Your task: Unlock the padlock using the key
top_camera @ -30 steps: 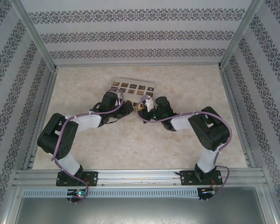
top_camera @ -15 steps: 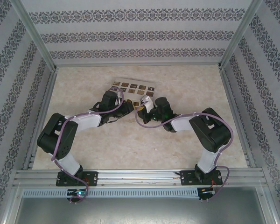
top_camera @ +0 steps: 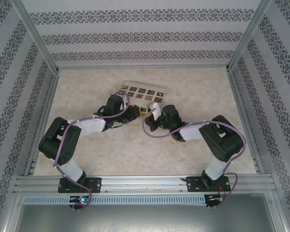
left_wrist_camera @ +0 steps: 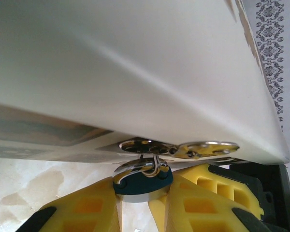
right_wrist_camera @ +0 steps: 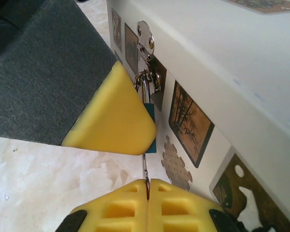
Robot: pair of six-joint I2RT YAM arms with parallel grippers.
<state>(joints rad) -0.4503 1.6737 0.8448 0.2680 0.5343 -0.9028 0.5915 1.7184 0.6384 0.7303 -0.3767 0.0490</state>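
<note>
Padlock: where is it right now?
In the left wrist view, bottom centre, the padlock hangs from the box's hasp, pinched between the left end effector's yellow fingers.

Beside the box [top_camera: 135, 90] — left pincer [top_camera: 136, 113] faces right pincer [top_camera: 147, 113]

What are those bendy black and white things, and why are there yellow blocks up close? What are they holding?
They are two robot arms, seen from a camera above. The other two pictures come from small cameras on each wrist; the yellow blocks are finger pads. A cream box lies on the table. A tiny blue padlock hangs from its silver latch. The left hand pinches the padlock. The right hand is shut on a thin key, whose tip reaches the padlock's underside.
</note>
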